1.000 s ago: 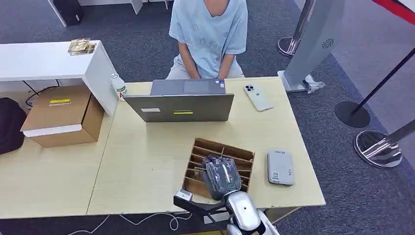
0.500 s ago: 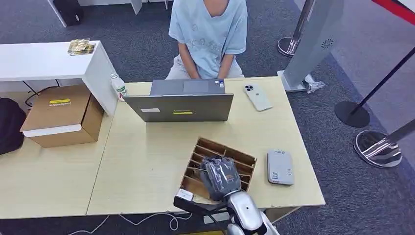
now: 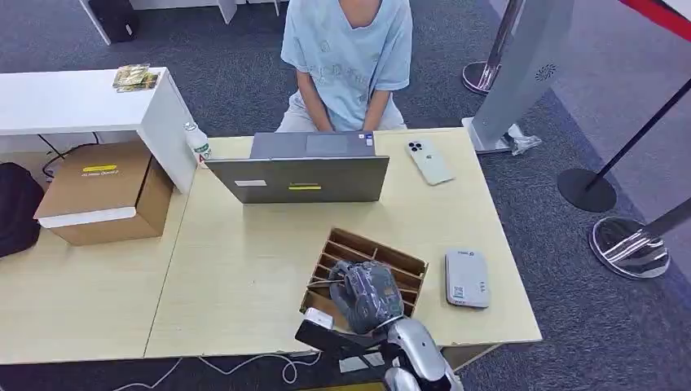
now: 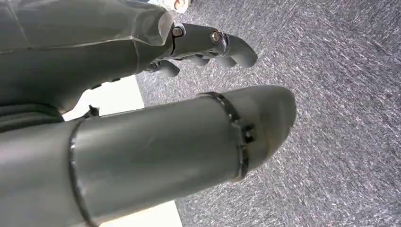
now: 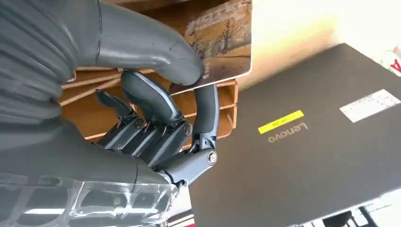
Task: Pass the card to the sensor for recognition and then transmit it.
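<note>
Right hand [image 3: 368, 295] hung over the near end of the wooden rack [image 3: 389, 259] in the head view, its back toward the camera so that its fingers were hidden. That rack stood on the pale worktop [image 3: 244, 269], with the grey sensor [image 3: 467, 278] just beside it on the right. Farther back stood a laptop [image 3: 303, 177], lid toward the robot, and a phone [image 3: 429, 161] lay near it, face down. A person [image 3: 349, 57] in a light blue shirt sat behind the laptop. A cardboard box [image 3: 102, 191] rested on the lower worktop to the left, with a small bottle [image 3: 196, 142] by the white shelf.

Left hand [image 4: 208, 45] in the left wrist view hung above grey carpet [image 4: 340, 94], fingers loosely curled and apart, nothing in them.

Seen from the right wrist, the right hand [image 5: 156, 109] pinched the card [image 5: 222, 45] between the thumb and a finger. The card, printed with trees on a brown ground, sat above the rack [image 5: 94, 90], whose slots showed behind the fingers. The laptop [image 5: 302, 151] lid lay beyond, bearing a yellow sticker.
</note>
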You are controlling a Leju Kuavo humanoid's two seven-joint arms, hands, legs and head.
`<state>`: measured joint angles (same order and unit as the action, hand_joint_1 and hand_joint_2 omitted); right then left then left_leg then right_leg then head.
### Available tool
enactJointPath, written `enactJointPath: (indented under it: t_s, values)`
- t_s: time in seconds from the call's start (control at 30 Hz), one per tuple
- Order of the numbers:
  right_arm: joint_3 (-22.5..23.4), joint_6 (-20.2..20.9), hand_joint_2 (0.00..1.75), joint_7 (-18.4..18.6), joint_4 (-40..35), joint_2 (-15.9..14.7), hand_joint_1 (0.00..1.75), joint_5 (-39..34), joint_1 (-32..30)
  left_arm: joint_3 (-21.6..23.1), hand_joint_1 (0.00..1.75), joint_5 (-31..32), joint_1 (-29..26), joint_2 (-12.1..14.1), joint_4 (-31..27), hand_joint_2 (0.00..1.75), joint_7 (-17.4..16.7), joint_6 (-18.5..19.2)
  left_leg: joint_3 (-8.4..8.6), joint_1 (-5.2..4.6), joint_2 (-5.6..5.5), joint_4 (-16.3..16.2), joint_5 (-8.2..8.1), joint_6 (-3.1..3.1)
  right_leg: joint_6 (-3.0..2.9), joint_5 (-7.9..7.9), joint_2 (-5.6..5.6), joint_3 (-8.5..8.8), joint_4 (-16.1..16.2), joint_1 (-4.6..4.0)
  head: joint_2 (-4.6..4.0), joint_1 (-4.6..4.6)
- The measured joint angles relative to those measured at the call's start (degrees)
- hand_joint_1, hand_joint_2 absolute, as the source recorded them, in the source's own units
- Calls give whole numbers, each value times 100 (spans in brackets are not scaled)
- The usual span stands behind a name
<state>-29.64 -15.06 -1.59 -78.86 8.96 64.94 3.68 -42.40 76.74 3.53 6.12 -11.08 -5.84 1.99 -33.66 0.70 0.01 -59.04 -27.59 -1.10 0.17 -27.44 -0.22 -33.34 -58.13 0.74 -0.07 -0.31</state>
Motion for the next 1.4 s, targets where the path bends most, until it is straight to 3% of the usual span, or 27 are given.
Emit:
enactJointPath:
  t_s: [0.5, 0.83, 1.03, 1.2, 1.4]
  values:
    - [173, -280, 175, -253, -256, 0, 175, -510, -73, 4, 0, 0, 24, 0, 0, 0, 0, -61, 0, 0, 0, 0, 0, 0, 0, 0, 0, 0, 0, 0, 0, 0]
    - [300, -686, 175, -385, -751, 0, 175, -564, -129, 7, 0, 0, 47, 0, 0, 0, 0, -61, 0, 0, 0, 0, 0, 0, 0, 0, 0, -1, 0, 0, 0, 0]
    - [400, -1113, 175, -555, -1167, 0, 175, -274, -175, 22, 0, 0, 66, 0, 2, 0, 0, -61, 0, 0, 0, 0, 0, 0, 0, 0, 0, -1, 0, 0, 0, 0]
    - [466, -1754, 175, -645, -1320, -4, 175, 337, -64, 120, 0, 0, 84, 0, 0, 0, 2, -61, 0, 0, 1, 0, 0, 0, -1, 1, 0, 0, 0, 0, 0, 0]
    - [577, -2173, 175, -376, -1292, -39, 175, 1178, 476, 286, 0, 0, 128, -4, 2, 0, 17, -61, 1, 0, 3, 0, 3, -3, -4, 5, 2, 0, -1, 0, 0, 0]
